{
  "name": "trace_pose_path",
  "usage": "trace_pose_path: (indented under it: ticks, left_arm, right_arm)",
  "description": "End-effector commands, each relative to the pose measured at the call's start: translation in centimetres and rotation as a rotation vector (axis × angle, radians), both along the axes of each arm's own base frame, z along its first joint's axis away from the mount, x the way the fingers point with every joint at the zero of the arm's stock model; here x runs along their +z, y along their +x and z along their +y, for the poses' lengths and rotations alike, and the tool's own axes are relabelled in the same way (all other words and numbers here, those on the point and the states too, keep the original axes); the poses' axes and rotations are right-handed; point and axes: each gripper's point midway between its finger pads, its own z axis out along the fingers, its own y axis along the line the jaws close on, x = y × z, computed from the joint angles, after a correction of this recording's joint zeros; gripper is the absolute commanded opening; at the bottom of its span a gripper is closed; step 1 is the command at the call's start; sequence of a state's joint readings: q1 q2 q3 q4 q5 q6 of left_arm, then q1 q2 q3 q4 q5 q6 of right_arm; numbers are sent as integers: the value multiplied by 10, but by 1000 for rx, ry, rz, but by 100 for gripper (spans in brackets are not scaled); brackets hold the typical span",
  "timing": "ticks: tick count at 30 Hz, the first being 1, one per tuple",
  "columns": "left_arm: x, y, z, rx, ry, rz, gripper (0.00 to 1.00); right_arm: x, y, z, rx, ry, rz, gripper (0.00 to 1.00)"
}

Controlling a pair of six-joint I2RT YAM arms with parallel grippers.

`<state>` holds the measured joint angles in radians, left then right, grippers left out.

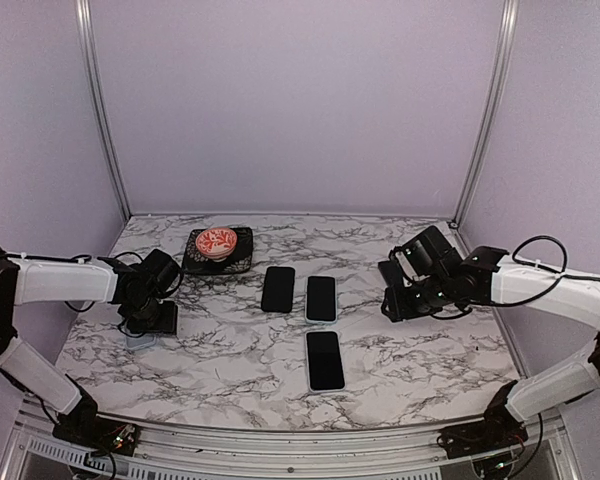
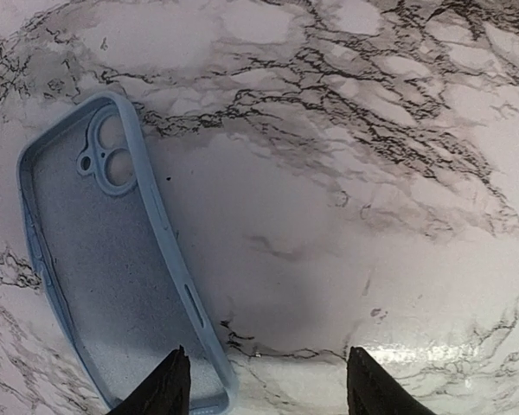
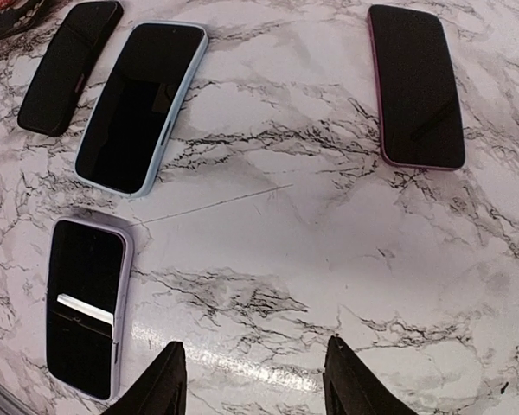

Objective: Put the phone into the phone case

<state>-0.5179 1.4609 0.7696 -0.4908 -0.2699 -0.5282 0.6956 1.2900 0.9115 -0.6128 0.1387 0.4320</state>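
My left gripper (image 2: 264, 387) hangs over the marble table (image 2: 372, 173) with its fingers spread wide and an edge of the phone case between them. The empty light-blue phone case (image 2: 112, 259) lies open side up at the left of the left wrist view, with its camera cutout toward the top of the frame. One of my fingertips (image 2: 169, 385) overlaps the case's lower end there; I cannot tell whether it touches. In the top view this gripper (image 1: 148, 318) sits at the left of the table, with a corner of the case (image 1: 140, 341) showing just below it.

My right gripper (image 3: 253, 376) is partly open and holds nothing; in the top view it (image 1: 392, 292) sits to the right of centre.

The bare black phone (image 1: 278, 288) lies screen up near the centre of the table, well apart from the case. Just beside it on the right is a phone in a pale blue case (image 1: 321, 298), and below that a phone in a lilac case (image 1: 325, 360). The right wrist view adds a phone in a pink case (image 3: 415, 85) at its upper right.

A red patterned bowl (image 1: 217, 242) stands on a dark tray (image 1: 242, 264) above and to the left of the black phone
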Motion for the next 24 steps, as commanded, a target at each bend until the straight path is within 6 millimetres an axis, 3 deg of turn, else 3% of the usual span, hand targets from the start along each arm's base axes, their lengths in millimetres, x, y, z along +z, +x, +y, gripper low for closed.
trace_pose_path:
  ticks: [1, 6, 12, 17, 21, 24]
  left_arm:
    - [0, 4, 14, 58, 73, 8, 62]
    - [-3, 7, 26, 99, 117, -8, 56]
    - [-37, -10, 10, 75, 8, 80, 43]
    - [-49, -16, 6, 106, -34, 103, 39]
    - [-49, -22, -5, 128, -112, 119, 0]
    - [-31, -22, -29, 111, -205, 60, 0]
  right_arm:
    - [-4, -10, -4, 44, -36, 29, 52]
    - [-4, -13, -2, 79, -39, 38, 52]
    - [6, -8, -6, 100, -87, 26, 52]
    - [18, 3, -4, 115, -83, 3, 52]
    - [26, 7, -1, 125, -73, -10, 52]
    - [30, 8, -1, 130, -77, -20, 52]
